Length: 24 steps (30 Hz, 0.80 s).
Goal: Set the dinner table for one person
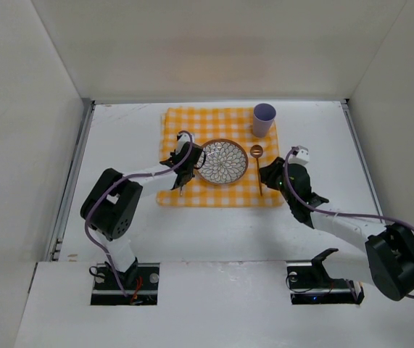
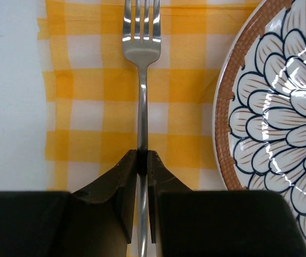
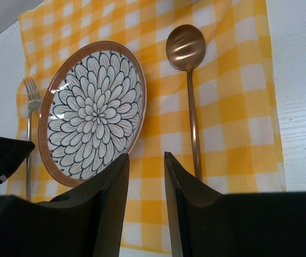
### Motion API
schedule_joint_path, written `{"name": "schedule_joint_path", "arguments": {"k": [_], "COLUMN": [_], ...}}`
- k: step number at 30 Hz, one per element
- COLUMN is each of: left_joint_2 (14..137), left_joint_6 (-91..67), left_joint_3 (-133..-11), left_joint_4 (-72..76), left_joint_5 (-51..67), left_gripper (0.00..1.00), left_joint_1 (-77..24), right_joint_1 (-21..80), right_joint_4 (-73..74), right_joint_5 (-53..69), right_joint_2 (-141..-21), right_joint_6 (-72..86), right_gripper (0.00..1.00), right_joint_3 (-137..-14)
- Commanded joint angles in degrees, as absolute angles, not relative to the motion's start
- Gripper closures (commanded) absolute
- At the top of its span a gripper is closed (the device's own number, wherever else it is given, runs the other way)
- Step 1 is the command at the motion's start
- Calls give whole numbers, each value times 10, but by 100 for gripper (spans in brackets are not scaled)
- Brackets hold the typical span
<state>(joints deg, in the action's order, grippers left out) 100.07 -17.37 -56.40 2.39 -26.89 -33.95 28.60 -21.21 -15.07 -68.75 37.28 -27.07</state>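
Left claw point(image 2: 143, 155) was clamped shut on the handle of the fork point(image 2: 142, 80), both fingers pressed against the thin steel stem, the tines pointing toward the far edge of the worktop point(image 1: 119, 145). The fork ran over the left strip of the cloth point(image 1: 192, 122), a yellow-and-white check. It was just beside the plate point(image 1: 222, 162) and apart from its rim. Whether it lay on the cloth or hung just above it could not be told.

Right claw point(image 3: 146, 158) stood partly open with nothing between its fingers, low over the near right part of the cloth. The plate was ahead to its left and the spoon point(image 3: 188, 80) ahead to its right. The copper-coloured spoon lay on the cloth just right of the plate, bowl toward the far edge and handle toward the near edge. A lilac cup point(image 1: 263, 119) stood upright on the cloth's far right corner. The cloth lay on the white worktop, midway between its left and right edges and nearer the far edge than the near one.
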Motion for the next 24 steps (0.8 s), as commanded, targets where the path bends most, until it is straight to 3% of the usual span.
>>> {"name": "schedule_joint_path", "arguments": {"k": [1,7,11,21,24], "left_joint_2": [1005,1012,1023,928,880], "left_joint_6": [-163,-169,-171,-190,-194], "left_joint_3": [-590,-580,-580,-541,-524], "left_joint_4": [43,43,41,41,40], "left_joint_5": [-269,-269,-273,-279,-281], "left_gripper": [93,93,86,45,21], "left_joint_1": [-335,-336,-339,-341,-339], "right_joint_1": [292,292,292,292,292], "right_joint_4": [-248,-248,-249,-253,-258], "right_joint_5": [-153,-149,-144,-163,-165], "right_joint_2": [-690,-694,-703,-689,-686], "right_joint_6": [363,363,369,364,370], "right_gripper": [61,61,61,46,45], "right_joint_3": [-297,-298,-298,-294,-287]}}
